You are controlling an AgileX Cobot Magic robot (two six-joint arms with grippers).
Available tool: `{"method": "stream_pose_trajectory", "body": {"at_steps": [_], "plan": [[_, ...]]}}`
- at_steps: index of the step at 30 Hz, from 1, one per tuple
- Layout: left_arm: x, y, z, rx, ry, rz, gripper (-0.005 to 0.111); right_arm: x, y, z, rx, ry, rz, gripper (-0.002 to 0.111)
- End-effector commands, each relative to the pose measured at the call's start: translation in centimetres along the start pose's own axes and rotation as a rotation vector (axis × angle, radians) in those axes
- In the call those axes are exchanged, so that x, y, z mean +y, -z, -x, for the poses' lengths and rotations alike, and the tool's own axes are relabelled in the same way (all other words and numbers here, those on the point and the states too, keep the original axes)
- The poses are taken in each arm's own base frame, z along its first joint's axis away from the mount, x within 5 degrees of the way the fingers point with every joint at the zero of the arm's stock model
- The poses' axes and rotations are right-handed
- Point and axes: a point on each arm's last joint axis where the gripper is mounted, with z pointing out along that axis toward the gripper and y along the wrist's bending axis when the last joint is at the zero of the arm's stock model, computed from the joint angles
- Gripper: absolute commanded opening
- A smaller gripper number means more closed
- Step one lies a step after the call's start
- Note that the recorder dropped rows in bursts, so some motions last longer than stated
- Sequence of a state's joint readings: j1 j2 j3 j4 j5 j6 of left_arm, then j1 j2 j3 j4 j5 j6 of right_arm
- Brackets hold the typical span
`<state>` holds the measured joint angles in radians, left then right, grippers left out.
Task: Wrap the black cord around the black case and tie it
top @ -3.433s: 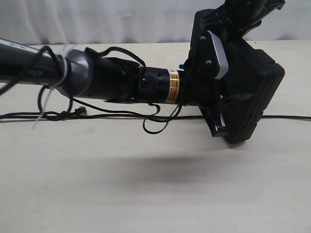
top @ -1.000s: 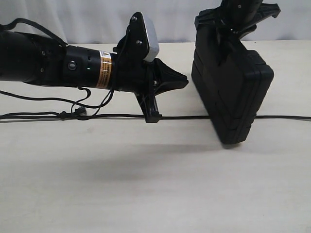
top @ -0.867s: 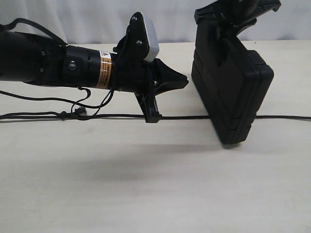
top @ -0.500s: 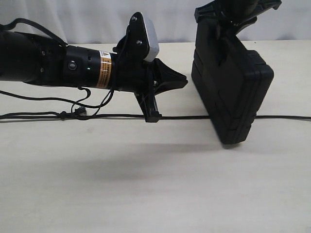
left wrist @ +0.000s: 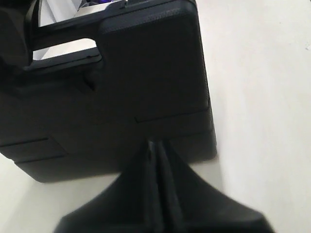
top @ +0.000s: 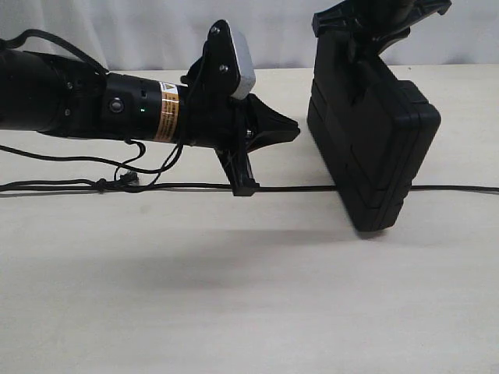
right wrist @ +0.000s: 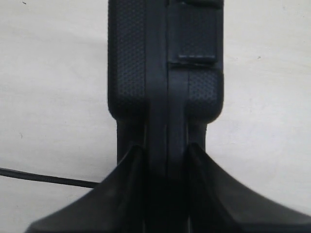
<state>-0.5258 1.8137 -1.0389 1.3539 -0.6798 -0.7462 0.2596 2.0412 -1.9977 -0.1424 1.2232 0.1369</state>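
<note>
the black cord [top: 304,188] lies in 1 straight line across the pale surface [top: 234,304], with a small knot near its left end. above it the left arm reaches in level from the left. the left end effector [top: 293,129] is pinched fully closed with nothing between its fingers, its tip pointing at the black case [top: 374,140] and just short of it. the case hangs tilted, 1 lower corner down by the cord; whether that corner touches the surface i cannot tell. from above, the right end effector [top: 366,35] is clamped on the case's handle, 1 finger on each side.
</note>
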Motion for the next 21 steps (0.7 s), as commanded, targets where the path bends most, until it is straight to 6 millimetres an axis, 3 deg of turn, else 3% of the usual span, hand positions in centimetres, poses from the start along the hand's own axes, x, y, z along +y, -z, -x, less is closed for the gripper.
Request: {"method": "stream_pose_trajectory", "body": {"at_steps": [1, 7, 10, 16, 21], "plan": [[0.1, 0.2, 0.0, 0.018, 0.006, 0.02, 0.0, -0.3, 0.6, 0.1, -0.017, 0.018, -0.006, 0.004], [0.5, 0.3, -1.0, 0.124, -0.061, 0.052, 0.0, -0.3, 0.6, 0.1, -0.017, 0.02, -0.006, 0.004], [1.4, 0.7, -2.3, 0.284, -0.1, 0.146, 0.0, -0.3, 0.6, 0.1, -0.017, 0.02, -0.006, 0.004], [4.9, 3.2, -4.5, 0.584, -0.056, 0.591, 0.0, -0.3, 0.6, 0.1, -0.017, 0.022, -0.006, 0.004], [7.8, 8.3, -5.5, 0.9, -0.072, 1.086, 0.0, -0.3, 0.6, 0.1, -0.017, 0.035, -0.004, 0.004]]}}
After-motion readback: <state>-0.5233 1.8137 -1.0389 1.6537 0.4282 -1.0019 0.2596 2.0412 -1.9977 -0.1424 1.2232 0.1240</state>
